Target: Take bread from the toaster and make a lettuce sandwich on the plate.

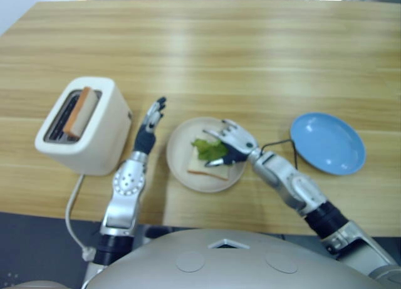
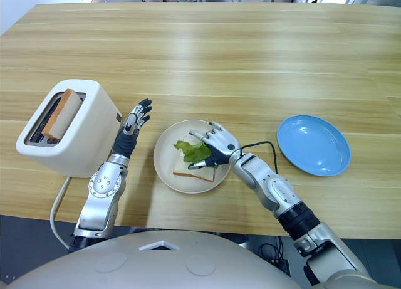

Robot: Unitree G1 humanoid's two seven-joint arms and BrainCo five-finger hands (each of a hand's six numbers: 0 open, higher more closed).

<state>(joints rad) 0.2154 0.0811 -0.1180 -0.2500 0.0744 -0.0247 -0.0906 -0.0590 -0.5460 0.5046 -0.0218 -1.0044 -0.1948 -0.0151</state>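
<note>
Left hand (image 2: pixel 133 122) open and raised, right hand (image 2: pixel 218 145) open and palm down
The left forearm (image 2: pixel 103 189) runs straight ahead, its fingers stretched out together and pointing away, holding nothing; the right forearm (image 2: pixel 266 185) angles inward from the right, wrist bent, with the fingertips open just above the lettuce (image 2: pixel 192 152)

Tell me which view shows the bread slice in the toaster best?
The right eye view, which is sharper: the bread slice stands in the toaster with its pale face and brown crust both plain. The left eye view shows the same slice, farther from the picture's left edge.
</note>
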